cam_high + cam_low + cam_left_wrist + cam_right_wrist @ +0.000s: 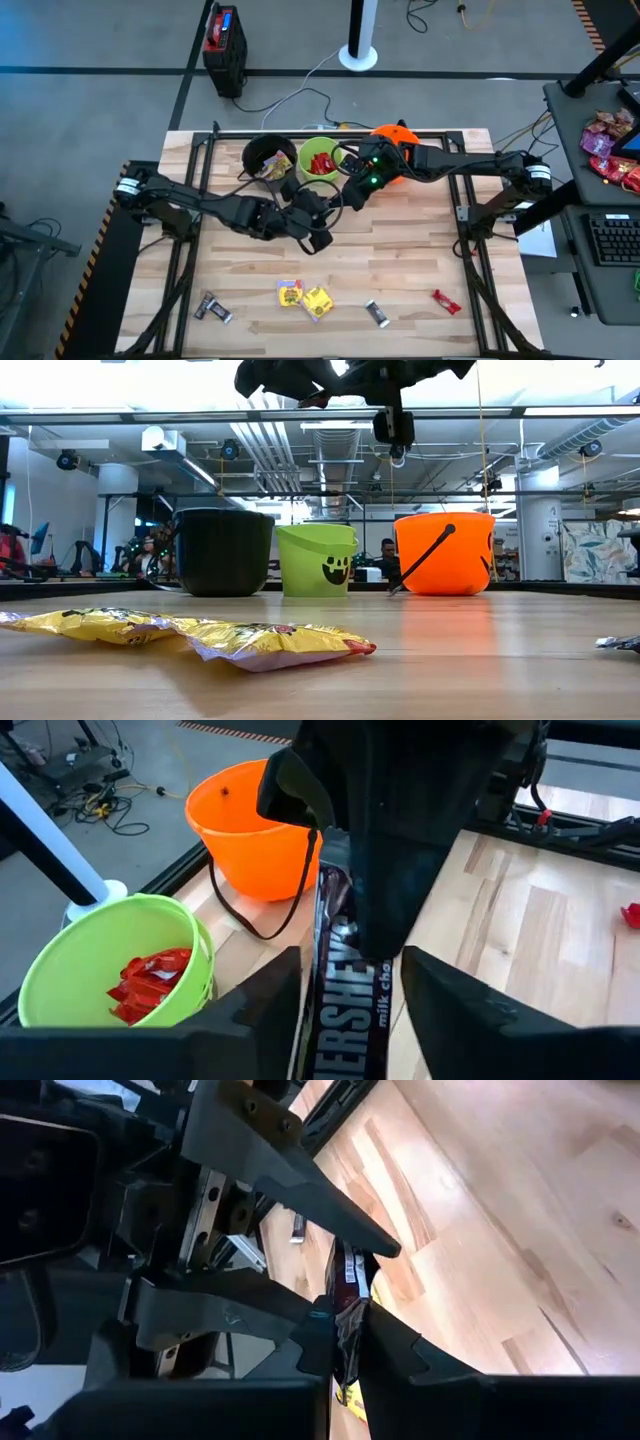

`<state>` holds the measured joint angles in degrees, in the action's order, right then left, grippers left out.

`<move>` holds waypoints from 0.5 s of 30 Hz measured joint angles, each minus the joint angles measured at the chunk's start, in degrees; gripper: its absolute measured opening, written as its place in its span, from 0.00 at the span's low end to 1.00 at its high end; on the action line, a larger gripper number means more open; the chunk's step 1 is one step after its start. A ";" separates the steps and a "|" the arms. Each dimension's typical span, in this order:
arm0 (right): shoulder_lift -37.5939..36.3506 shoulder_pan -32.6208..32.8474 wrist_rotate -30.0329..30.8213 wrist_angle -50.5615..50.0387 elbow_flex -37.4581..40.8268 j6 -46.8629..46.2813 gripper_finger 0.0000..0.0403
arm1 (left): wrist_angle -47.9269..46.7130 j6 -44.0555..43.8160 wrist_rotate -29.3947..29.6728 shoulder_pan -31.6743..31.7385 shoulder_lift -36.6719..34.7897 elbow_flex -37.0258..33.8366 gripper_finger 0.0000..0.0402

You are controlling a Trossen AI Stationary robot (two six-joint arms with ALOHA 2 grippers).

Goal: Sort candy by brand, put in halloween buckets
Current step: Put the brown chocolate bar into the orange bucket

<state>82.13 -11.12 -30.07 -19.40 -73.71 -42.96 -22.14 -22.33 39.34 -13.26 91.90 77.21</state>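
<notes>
Foreground candy: two crinkled yellow foil packets [270,642] are seen lying flat on the pale wooden plank table [450,250], touching each other, near its front edge.
Other loose candy: a dark bar with silver ends [213,308] is found towards the front left, a second dark bar [376,313] right of the yellow packets, and a small red bar [446,301] further right; all are well apart from the buckets.
Candy in transit: a long dark brown Hershey's milk chocolate bar [345,1010] is held in the air, roughly level, above the table just in front of the buckets.
Right gripper [345,1342]: clenched on one end of the chocolate bar, the wrapper being pinched between both fingers.
Left gripper [345,970]: released; its fingers are spread on either side of the bar's other end, with a gap visible on each side.
Black round plastic bucket [222,552]: placed at the left of the back row; something yellow is seen inside from above.
Lime green plastic bucket [190,945]: placed in the middle; red wrapped sweets [150,982] are seen inside.
Orange plastic bucket with thin black handle [250,860]: placed at the right of the row, partly covered by the right arm in the high view.
</notes>
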 joint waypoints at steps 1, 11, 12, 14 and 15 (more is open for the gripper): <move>0.00 -0.01 -0.01 0.00 0.00 0.15 0.05 | -0.28 -0.06 0.00 0.00 -0.01 0.00 0.41; -0.20 -10.08 6.12 -15.23 -2.89 8.21 0.05 | -8.14 -5.99 -2.46 -0.59 -1.63 0.02 0.50; -0.20 -11.99 10.64 -19.79 -4.39 10.14 0.05 | -9.73 -7.85 -3.40 -0.81 -2.02 0.02 0.50; -0.19 -15.36 22.20 -30.06 -7.83 13.26 0.05 | -14.89 -12.97 -6.97 -1.03 -2.79 0.65 0.50; 0.05 -16.73 29.48 -35.65 -9.66 14.73 0.05 | -18.25 -16.02 -9.41 -1.09 -3.02 1.37 0.50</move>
<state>82.18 -27.85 -0.60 -55.05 -83.37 -28.23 -40.39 -38.36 29.93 -14.35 88.87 78.57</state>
